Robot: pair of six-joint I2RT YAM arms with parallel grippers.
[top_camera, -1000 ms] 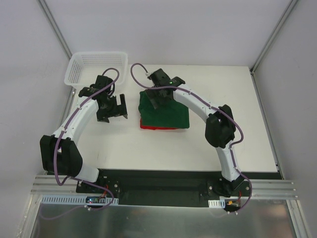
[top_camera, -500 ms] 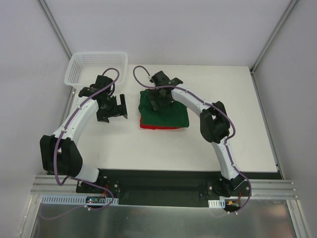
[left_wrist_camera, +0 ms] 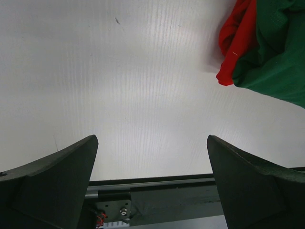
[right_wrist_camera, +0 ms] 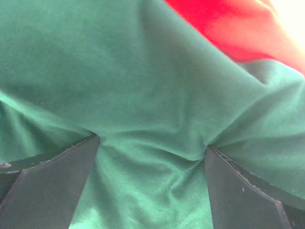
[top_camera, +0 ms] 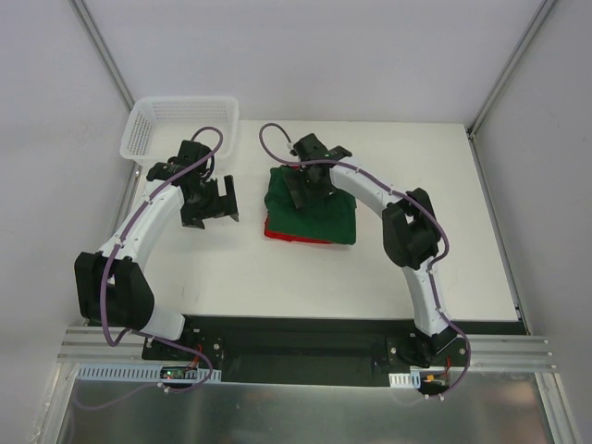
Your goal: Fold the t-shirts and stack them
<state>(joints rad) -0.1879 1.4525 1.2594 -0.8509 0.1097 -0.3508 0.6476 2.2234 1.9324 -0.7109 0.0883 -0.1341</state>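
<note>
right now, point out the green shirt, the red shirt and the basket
green shirt [top_camera: 322, 217], top view, middle of its folded upper face
red shirt [top_camera: 287, 239], top view, near edge showing under the green
basket [top_camera: 171, 125], top view, bare mesh floor

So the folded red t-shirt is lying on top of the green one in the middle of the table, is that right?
Not quite: the green t-shirt lies on top of the red t-shirt, as the top external view shows.

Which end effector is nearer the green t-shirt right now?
Right. The right end effector sits on the green t-shirt, its open fingers pressing into the fabric. The left end effector is apart from it, over bare table on the shirt's left.
</note>
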